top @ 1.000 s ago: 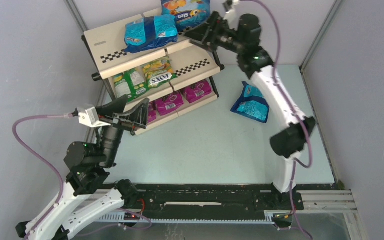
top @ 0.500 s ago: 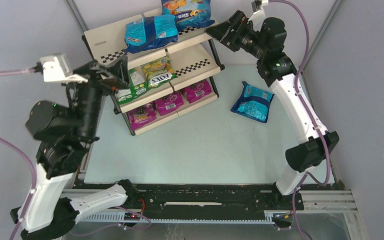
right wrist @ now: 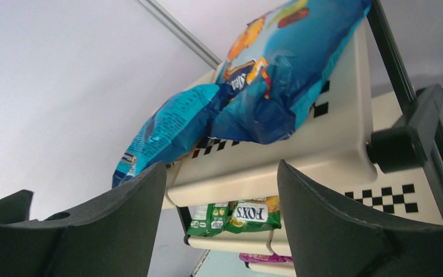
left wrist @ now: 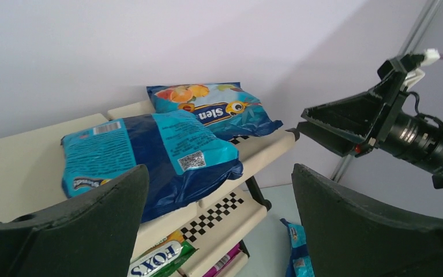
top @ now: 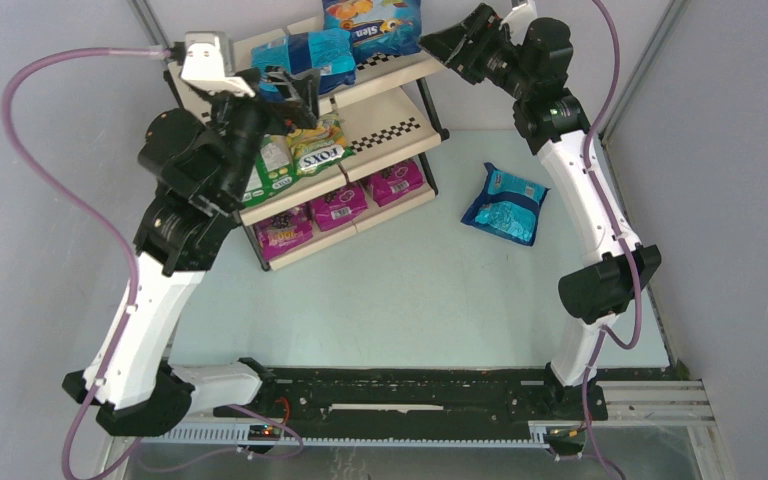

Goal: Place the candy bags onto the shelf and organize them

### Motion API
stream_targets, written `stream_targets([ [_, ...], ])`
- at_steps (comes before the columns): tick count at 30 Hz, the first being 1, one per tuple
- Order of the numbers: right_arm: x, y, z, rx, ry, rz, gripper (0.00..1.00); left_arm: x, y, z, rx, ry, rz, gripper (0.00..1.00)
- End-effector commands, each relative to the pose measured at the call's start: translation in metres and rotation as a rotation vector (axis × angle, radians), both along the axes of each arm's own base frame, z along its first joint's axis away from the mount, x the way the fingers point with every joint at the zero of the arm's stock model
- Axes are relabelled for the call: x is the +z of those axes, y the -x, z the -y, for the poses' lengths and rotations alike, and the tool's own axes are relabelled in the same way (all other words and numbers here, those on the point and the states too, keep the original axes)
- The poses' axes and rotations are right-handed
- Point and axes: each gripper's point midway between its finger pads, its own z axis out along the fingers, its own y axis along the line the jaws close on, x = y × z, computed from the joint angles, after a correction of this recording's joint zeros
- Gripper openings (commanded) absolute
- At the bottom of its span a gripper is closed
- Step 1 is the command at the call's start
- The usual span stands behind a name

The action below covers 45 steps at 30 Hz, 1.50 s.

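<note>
The left end effector (top: 290, 92), fingers wide apart, is hovering at the teal-blue bag (left wrist: 150, 150) on the top tier of the shelf (top: 390, 105), probably to straighten it. The right end effector (top: 450, 42), also apart and empty, is facing that tier's right end. Another bag (top: 507, 203) is lying near the right edge of the tabletop (top: 410, 290).

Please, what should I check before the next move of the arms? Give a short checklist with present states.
1. Left claw open and empty: ok.
2. Right claw open and empty: ok.
3. Both claws apart from each other: ok.
4. Every candy bag on the shelf: not ok, one teal bag lies on the table.
5. Top-tier teal bag fully on its panel: not ok, it overhangs the front.
</note>
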Motion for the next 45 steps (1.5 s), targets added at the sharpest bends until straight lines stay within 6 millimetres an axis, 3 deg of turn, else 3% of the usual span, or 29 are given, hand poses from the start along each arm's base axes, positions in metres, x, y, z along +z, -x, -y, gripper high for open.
stream_targets([
  [1, 0.011, -0.011, -0.002, -0.015, 0.005, 0.056, 0.77, 0.027, 0.000, 0.006, -0.028, 0.011, 0.101, 0.99],
  [12, -0.012, -0.030, -0.013, -0.054, 0.039, 0.033, 0.77, 0.002, -0.032, 0.021, -0.006, -0.054, 0.047, 1.00],
  [14, -0.014, -0.035, -0.018, -0.050, 0.040, 0.031, 0.74, -0.002, -0.036, 0.022, -0.002, -0.053, 0.036, 1.00],
  [17, -0.017, -0.042, -0.024, -0.051, 0.031, 0.029, 0.63, -0.004, -0.038, 0.023, 0.001, -0.047, 0.029, 1.00],
  [20, -0.016, -0.044, -0.028, -0.033, 0.000, 0.018, 0.45, -0.006, -0.038, 0.025, -0.007, -0.050, 0.026, 0.98],
  [27, 0.013, -0.035, -0.012, -0.021, -0.072, 0.051, 0.00, -0.015, -0.046, 0.022, 0.000, 0.005, 0.015, 0.92],
  [35, 0.012, -0.035, 0.010, 0.181, -0.177, -0.060, 0.00, -0.016, -0.054, 0.023, -0.046, 0.086, -0.028, 0.93],
  [39, 0.000, -0.040, 0.022, 0.223, -0.175, -0.113, 0.00, 0.004, -0.043, 0.023, -0.084, 0.075, -0.004, 0.95],
  [42, -0.005, -0.035, 0.024, 0.285, -0.176, -0.130, 0.00, 0.022, -0.033, 0.004, -0.031, 0.096, -0.006, 0.97],
  [45, -0.005, -0.029, 0.028, 0.328, -0.183, -0.149, 0.00, 0.031, -0.026, -0.001, -0.029, 0.083, 0.006, 0.96],
])
